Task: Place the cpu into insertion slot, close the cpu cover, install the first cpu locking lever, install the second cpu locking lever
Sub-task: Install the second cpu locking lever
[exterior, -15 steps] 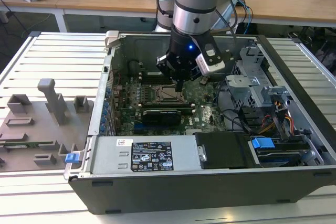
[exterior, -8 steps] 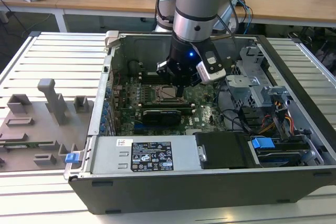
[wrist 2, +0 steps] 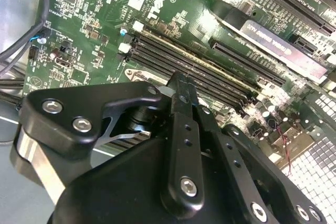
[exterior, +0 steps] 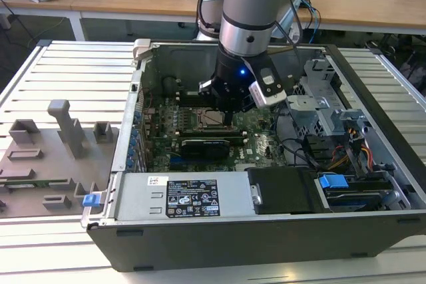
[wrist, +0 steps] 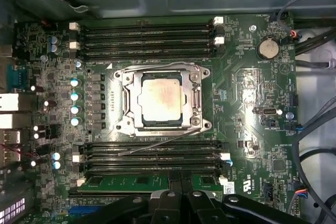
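The cpu [wrist: 160, 100] lies flat in the insertion slot, dull silver top up, also seen in the exterior view [exterior: 213, 118]. The cpu cover [wrist: 198, 98] is folded down around it as a steel frame, and the slot's metal rim [wrist: 119, 124] shows at its edge. One thin wire lever [wrist: 157, 141] stands loose, slanting out over the memory slots. A second lever [wrist: 157, 67] runs along the frame's opposite edge. My gripper [wrist: 181, 182] hovers over the memory slots beside the socket, shut and holding nothing. In the exterior view the gripper [exterior: 229, 122] hangs just above the board beside the chip.
The board sits deep in an open computer case [exterior: 133, 131]. A black expansion card [exterior: 206, 145], a power supply [exterior: 176, 197], a drive cage [exterior: 319, 98] and loose cables [wrist: 315, 124] surround the socket. Grey fixtures [exterior: 63, 131] stand on the table at the exterior view's left.
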Robot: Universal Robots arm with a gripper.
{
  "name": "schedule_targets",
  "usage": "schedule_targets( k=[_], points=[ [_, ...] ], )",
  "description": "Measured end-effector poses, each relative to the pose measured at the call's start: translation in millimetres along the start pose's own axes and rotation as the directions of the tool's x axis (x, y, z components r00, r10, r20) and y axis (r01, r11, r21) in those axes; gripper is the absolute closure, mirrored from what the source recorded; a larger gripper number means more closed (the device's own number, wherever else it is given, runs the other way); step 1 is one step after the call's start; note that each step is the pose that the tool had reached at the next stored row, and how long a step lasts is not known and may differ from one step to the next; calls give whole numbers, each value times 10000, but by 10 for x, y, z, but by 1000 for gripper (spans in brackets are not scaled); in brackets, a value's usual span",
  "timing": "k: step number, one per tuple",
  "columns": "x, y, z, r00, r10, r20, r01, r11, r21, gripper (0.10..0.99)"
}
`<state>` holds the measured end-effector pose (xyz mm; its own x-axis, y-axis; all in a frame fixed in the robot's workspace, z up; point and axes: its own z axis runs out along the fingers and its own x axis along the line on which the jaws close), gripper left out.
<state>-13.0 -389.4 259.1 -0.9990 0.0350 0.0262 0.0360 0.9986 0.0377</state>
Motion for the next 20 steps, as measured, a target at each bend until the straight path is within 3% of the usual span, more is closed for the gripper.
schedule_targets(
  k=[6, 8, 9, 11, 13, 14, 20],
  points=[
    [-4, -37, 103, 10000, 1, -3, -1, 10000, -18, 980],
    [-4, -38, 116, 10000, -6, -8, 5, 9999, -153, 980],
    [-3, -38, 120, 10000, -9, -16, 8, 9993, -381, 980],
    [-3, -38, 122, 10000, -29, -39, 25, 9941, -1086, 980],
    [-3, -38, 122, 10000, -39, -51, 31, 9899, -1420, 980],
    [-2, -38, 126, 10000, -48, -61, 37, 9848, -1739, 980],
    [138, -44, 150, 10000, -48, -61, 37, 9844, -1759, 980]
  ],
)
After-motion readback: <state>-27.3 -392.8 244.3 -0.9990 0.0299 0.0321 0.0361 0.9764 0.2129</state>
